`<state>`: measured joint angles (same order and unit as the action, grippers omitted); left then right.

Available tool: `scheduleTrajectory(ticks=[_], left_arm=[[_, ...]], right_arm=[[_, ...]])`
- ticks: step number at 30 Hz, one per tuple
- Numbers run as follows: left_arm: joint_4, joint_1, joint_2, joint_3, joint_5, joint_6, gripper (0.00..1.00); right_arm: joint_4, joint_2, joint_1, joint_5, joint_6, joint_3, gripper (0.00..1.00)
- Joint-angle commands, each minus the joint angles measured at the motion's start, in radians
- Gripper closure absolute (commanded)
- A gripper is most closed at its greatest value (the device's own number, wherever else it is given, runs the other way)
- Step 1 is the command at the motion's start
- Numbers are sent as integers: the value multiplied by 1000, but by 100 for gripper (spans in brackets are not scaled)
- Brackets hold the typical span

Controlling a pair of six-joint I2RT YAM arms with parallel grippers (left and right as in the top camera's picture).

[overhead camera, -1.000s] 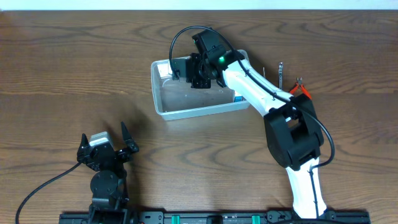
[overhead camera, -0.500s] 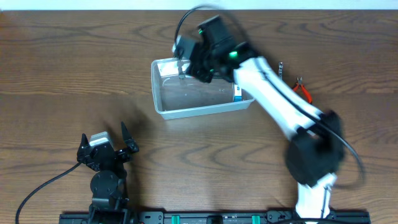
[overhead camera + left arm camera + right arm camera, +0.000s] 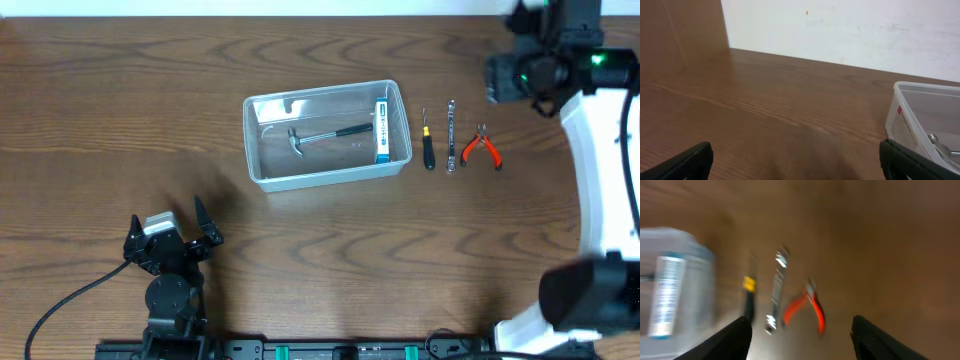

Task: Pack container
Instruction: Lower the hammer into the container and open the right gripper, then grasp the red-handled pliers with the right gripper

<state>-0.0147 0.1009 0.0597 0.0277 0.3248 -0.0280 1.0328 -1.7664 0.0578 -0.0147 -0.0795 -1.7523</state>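
The container is sitting mid-table toward the far side, and it is holding 2 items. A hammer is lying across its floor, and a blue-and-white box is lying along its right wall. Just beside the container on the right, 3 tools are lying in a row on the wooden table: a black-handled screwdriver, then a wrench, then red-handled pliers.

The right arm is hanging over the far right corner, out past the pliers. Its wrist view is coming through badly blurred, but the right gripper is showing its 2 fingers spread apart with nothing between them, and all 3 tools are visible on the table beyond.

The left gripper is raised above the table at the near left, well apart from the container. Its fingers are wide apart and holding nothing, and its camera is catching a corner of the container at the right edge.
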Motion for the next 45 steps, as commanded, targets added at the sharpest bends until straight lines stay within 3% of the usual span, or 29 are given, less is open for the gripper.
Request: scheduleTrajectory(ticks=[1, 8, 14, 38, 41, 45], left_arm=[[-26, -2, -3, -24, 16, 2, 2], [-26, -2, -3, -24, 16, 2, 2], [-26, -2, -3, -24, 16, 2, 2], [-26, -2, -3, -24, 17, 2, 2], [-26, -2, -3, -24, 16, 2, 2], [-26, -2, -3, -24, 17, 2, 2]], right_arm=[[8, -99, 81, -2, 127, 77, 33], [-14, -292, 120, -64, 16, 122, 37], [-75, -394, 119, -63, -8, 122, 48], [-115, -449, 116, -37, -4, 159, 67], [-114, -449, 116, -38, -4, 160, 73], [-108, -449, 116, -38, -3, 160, 91]])
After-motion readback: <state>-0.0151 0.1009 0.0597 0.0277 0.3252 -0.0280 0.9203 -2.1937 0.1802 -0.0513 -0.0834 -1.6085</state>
